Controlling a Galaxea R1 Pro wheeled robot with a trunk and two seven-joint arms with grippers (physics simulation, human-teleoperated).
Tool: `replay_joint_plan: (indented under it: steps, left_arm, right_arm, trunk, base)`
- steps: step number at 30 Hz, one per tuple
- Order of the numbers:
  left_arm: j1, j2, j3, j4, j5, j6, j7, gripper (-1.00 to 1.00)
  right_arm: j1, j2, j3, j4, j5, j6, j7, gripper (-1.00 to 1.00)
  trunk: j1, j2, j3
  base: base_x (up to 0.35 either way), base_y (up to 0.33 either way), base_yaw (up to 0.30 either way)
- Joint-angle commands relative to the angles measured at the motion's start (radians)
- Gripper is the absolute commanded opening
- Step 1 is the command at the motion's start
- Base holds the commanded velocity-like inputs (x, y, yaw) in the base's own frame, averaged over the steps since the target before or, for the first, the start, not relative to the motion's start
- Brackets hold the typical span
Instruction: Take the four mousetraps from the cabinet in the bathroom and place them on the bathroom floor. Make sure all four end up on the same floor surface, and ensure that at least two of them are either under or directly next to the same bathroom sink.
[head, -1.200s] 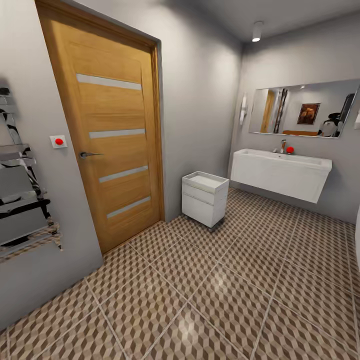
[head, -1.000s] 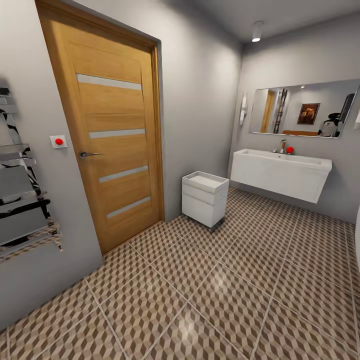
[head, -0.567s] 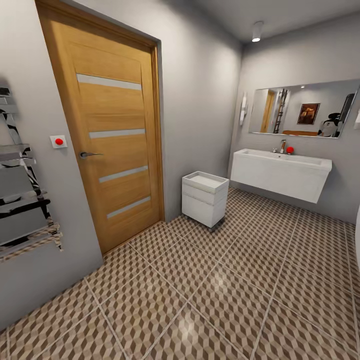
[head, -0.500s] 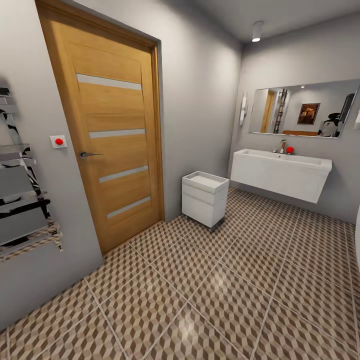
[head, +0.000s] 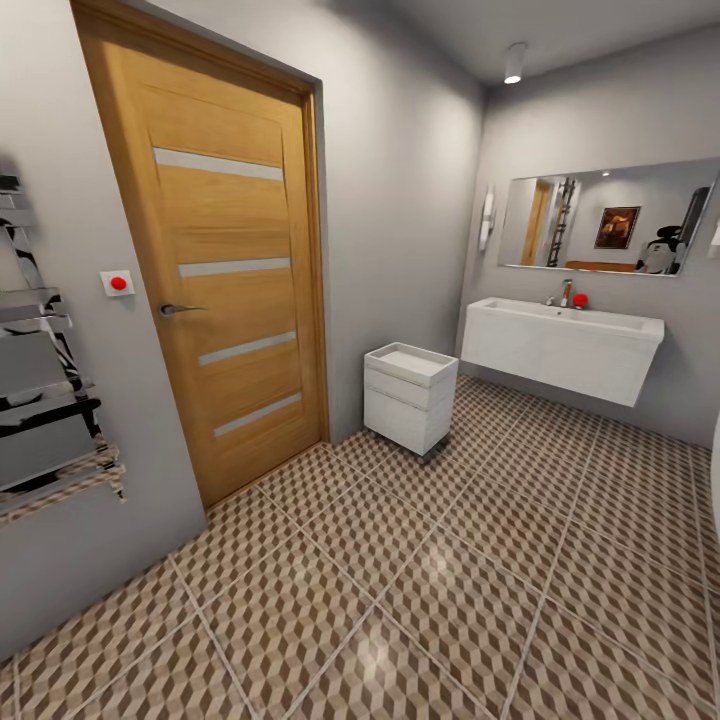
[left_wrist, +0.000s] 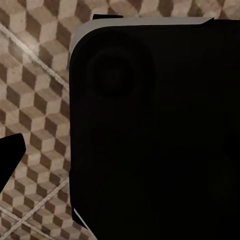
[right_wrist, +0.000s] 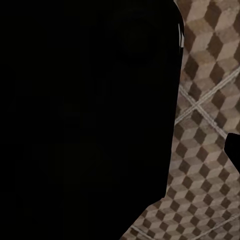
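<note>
Cabinet (head: 408, 395): far, left of sink (head: 560, 350); traps unseen, likely inside
Handling: presumably light, stiff; pinch long edges
Pincers: state unclear

Looking along my right arm, most of what I see is a large black body (right_wrist: 85, 115) of my own, so dark that I can make out almost no detail on it beyond a faint pale edge near one corner. Past it lies the bathroom floor (right_wrist: 205, 125), tiled in a brown, beige and white cube pattern, with pale grout lines crossing in an X. A small black shape (right_wrist: 234, 147) juts in at the picture's edge; I cannot tell what it is.
</note>
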Motion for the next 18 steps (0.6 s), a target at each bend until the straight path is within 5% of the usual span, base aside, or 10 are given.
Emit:
replay_joint_plan:
  steps: [1,18]
  left_arm:
    - [0.0,0.0,0.001,0.0,0.004,-0.002,0.0,1.0]
    - [0.0,0.0,0.001,0.0,0.004,-0.002,0.0,1.0]
  right_arm:
    - [0.0,0.0,0.001,0.0,0.001,-0.001,0.001,1.0]
    - [0.0,0.0,0.002,0.0,0.002,-0.028,0.003,1.0]
  trunk:
    - [0.0,0.0,-0.001]
    - [0.0,0.0,-0.001]
  base:
    - [0.0,0.0,0.079]
    - [0.0,0.0,0.218]
